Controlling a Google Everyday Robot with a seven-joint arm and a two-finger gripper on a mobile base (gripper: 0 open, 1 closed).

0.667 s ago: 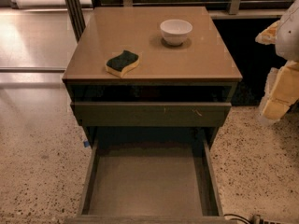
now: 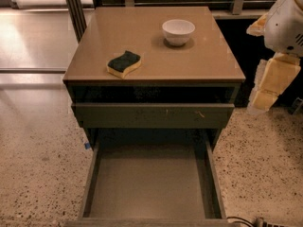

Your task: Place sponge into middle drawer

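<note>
The sponge (image 2: 124, 64), yellow foam with a dark green top, lies on the left front part of the brown cabinet top (image 2: 203, 63). The middle drawer (image 2: 151, 183) is pulled wide open below, and its flat grey-olive floor is bare. My gripper (image 2: 271, 82) hangs at the right edge of the view, beside the cabinet's right side. It is well apart from the sponge and holds nothing that I can see.
A white bowl (image 2: 178, 31) stands on the back right of the cabinet top. A shut drawer with a plain front panel (image 2: 151, 115) sits above the open one. Speckled floor (image 2: 38, 164) lies on both sides. A cable (image 2: 241, 220) lies by the drawer's front right corner.
My arm at the right edge has shifted a little to the left. The sponge, the bowl and the drawers have not moved.
</note>
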